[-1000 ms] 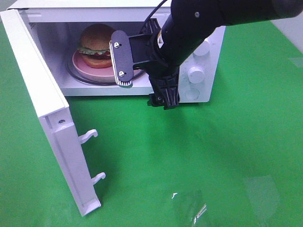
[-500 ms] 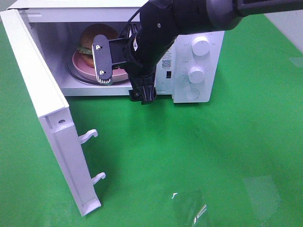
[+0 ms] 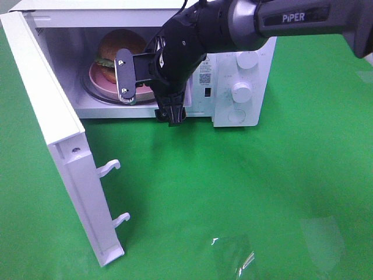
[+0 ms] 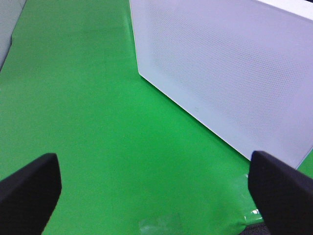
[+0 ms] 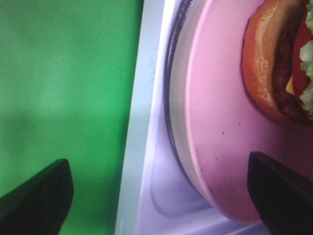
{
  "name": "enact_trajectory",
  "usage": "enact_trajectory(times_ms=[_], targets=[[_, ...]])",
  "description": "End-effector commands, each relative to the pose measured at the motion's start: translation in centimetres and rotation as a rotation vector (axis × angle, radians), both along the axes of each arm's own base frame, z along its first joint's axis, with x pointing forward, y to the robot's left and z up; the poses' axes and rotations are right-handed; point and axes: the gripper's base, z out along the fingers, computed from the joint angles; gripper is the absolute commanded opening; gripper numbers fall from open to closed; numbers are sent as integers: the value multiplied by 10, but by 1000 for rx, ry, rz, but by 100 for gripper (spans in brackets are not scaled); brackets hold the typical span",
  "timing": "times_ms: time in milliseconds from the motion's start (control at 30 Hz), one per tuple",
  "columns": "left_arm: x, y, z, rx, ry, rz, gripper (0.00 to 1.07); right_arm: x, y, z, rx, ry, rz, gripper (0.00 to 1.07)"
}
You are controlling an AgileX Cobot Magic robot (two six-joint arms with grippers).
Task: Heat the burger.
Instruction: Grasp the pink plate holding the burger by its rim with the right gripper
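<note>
- Exterior high view showed the right gripper at the mouth of the microwave, its jaws spread wide apart and holding nothing.
- One flat black finger stood in front of the microwave's open cavity, partly covering the plate; the other finger hung low at the microwave's front lip, by the sill.
- Right wrist view had both finger tips dark at the frame corners, with the sill, the glass turntable and the pink plate between them.
- The burger sat on the pink plate inside the microwave, toward the back of the cavity; the gripper did not touch it.
- In the right wrist view the burger showed its bun edge, dark patty and a bit of lettuce, resting on the plate.
- The microwave door stood swung fully open, out to the side of the microwave away from the knobs, with two white latch hooks on its inner edge.
- Two round knobs sat on the microwave's control panel, beside the cavity.
- The black arm reached in from beyond the knob side of the microwave.
- Left wrist view showed the left gripper with its jaws wide apart and empty, over the green worktop, near the outer face of the microwave door.
</note>
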Motion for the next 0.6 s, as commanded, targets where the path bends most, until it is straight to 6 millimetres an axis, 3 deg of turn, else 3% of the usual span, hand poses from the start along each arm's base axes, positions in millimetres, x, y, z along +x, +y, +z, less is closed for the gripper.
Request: enact_trajectory(times_ms=[33, 600], targets=[[-3, 0, 0, -11, -17, 1, 96, 5, 2, -3, 9, -5, -6, 92], [-3, 0, 0, -7, -17, 3, 96, 28, 20, -27, 26, -12, -14, 92]])
